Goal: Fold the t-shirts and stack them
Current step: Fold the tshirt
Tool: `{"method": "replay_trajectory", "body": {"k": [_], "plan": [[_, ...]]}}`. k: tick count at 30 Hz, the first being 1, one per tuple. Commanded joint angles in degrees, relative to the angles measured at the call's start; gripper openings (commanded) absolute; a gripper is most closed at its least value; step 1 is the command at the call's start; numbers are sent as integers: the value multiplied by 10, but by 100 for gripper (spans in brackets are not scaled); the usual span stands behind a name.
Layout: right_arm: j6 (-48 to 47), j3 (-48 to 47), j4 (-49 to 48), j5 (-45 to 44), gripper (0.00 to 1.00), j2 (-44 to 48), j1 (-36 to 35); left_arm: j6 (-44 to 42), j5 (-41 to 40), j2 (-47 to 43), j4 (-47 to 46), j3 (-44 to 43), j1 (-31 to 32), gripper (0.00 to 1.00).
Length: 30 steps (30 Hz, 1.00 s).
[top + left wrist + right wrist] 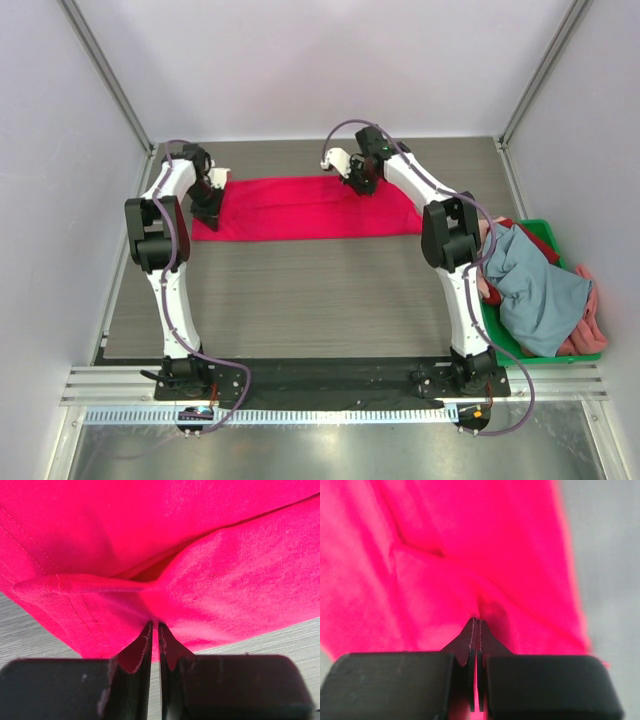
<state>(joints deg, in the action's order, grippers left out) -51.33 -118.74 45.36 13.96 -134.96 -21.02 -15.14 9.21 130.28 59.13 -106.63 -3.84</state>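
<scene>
A bright crimson-red t-shirt (305,208) lies folded into a long band across the far part of the table. My left gripper (207,207) sits at its left end and is shut on a pinch of the red cloth (165,555), which bunches up at the fingertips (146,630). At the band's far edge, right of centre, my right gripper (358,183) is shut on the same t-shirt (445,555); its jaws stand pressed together on a ridge of cloth. More t-shirts, a grey-blue one (540,290), a salmon-pink one (588,320) and a red one (535,240), are heaped in the crate.
A green plastic crate (560,352) stands at the right edge of the table, beside the right arm. Bare wood-grain table (310,300) stretches between the red band and the arm bases. Walls close the far side and both flanks.
</scene>
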Motion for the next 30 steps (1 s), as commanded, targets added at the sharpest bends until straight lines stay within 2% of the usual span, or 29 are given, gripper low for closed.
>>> {"method": "replay_trajectory", "body": {"k": [1, 2, 3, 4, 5, 7, 9, 10, 11, 13, 17, 20, 22, 30], "plan": [[-22, -35, -82, -46, 1, 11, -25, 1, -9, 12, -10, 23, -4, 9], [-22, -33, -122, -60, 3, 9, -33, 1, -7, 10, -10, 23, -5, 7], [-12, -29, -144, -86, 18, 12, -38, 0, -6, 9, -9, 23, -5, 7], [-2, -20, -165, -98, 29, 16, -39, 0, -6, 3, -8, 24, -4, 6], [10, -13, -215, -111, 35, 21, -42, -1, -3, 0, -8, 23, -4, 7], [40, 11, -257, -158, 41, 42, -46, -1, -4, -11, -11, 23, -4, 8], [60, 26, -297, -189, 42, 62, -48, -2, -4, -38, -14, 20, -5, 13], [76, 41, -302, -196, 42, 84, -48, -6, -2, -48, -14, 20, -5, 22], [83, 50, -305, -201, 42, 94, -48, -12, 2, -69, -12, 10, -5, 25], [97, 88, -306, -214, 42, 117, -48, -47, 10, -87, 1, -1, -2, 39], [106, 172, -306, -216, 42, 176, -47, -174, 16, -104, 57, -27, 8, 51], [122, 209, -303, -221, 42, 189, -47, -273, -6, -93, 102, -32, 9, 55], [131, 214, -297, -224, 42, 190, -47, -326, -18, -75, 135, -36, 9, 53], [148, 221, -286, -234, 42, 196, -47, -376, -60, -13, 161, -73, 9, 47]]}}
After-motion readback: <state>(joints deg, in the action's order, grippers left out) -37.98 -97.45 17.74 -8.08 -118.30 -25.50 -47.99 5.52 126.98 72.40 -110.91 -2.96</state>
